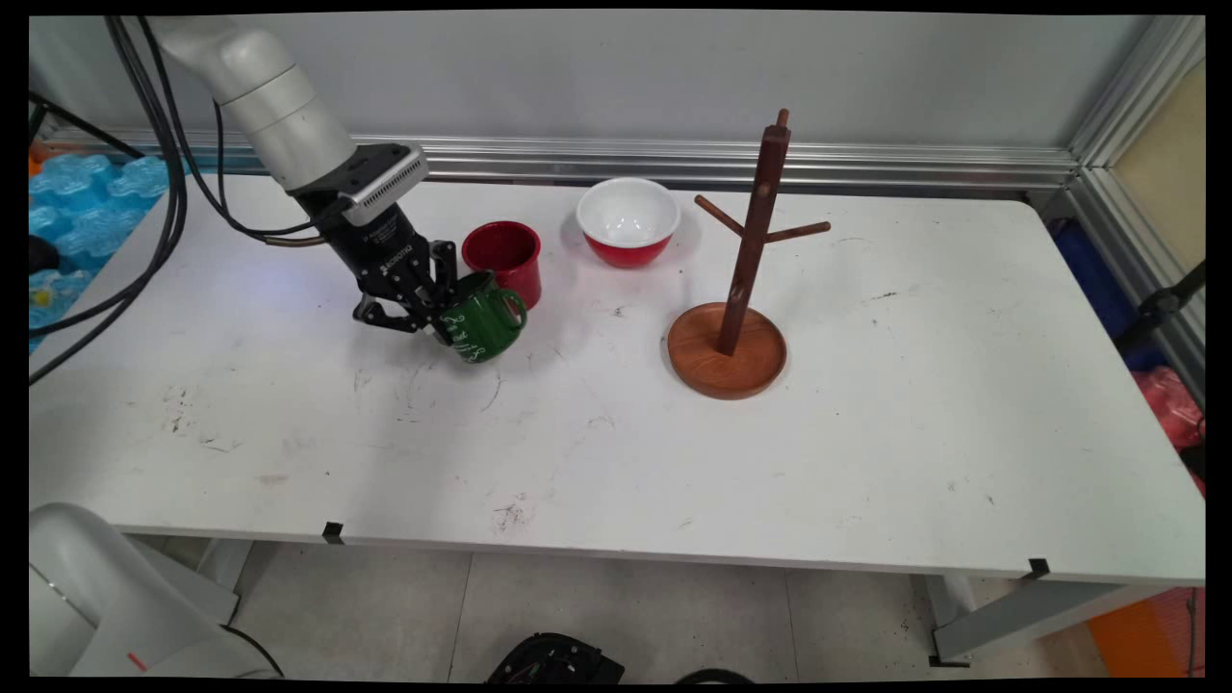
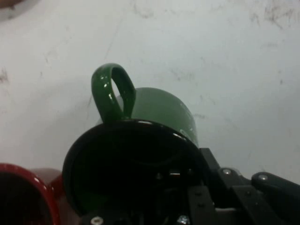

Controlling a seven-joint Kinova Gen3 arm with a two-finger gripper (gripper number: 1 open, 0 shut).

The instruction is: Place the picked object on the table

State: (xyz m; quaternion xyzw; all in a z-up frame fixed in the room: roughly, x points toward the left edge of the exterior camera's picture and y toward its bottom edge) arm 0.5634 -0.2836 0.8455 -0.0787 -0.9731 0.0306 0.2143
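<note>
1. The gripper has its fingers closed on the rim of the green mug; in the hand view one finger seems to go inside the dark opening and the other stays outside the wall, though the linkage hides the contact itself.
2. The green mug is tilted, with its handle pointing away from the gripper (in the hand view the handle stands at about 12 o'clock). I cannot tell if its lower edge touches the table or hangs just above it.
3. The red cup stands upright just beside the mug, at about 1 o'clock from it.
4. The red bowl, white inside, stands further on, at about 2 o'clock.
5. The wooden mug tree stands well apart at 3 o'clock; its pegs carry nothing, so no mug is hung yet.
</note>
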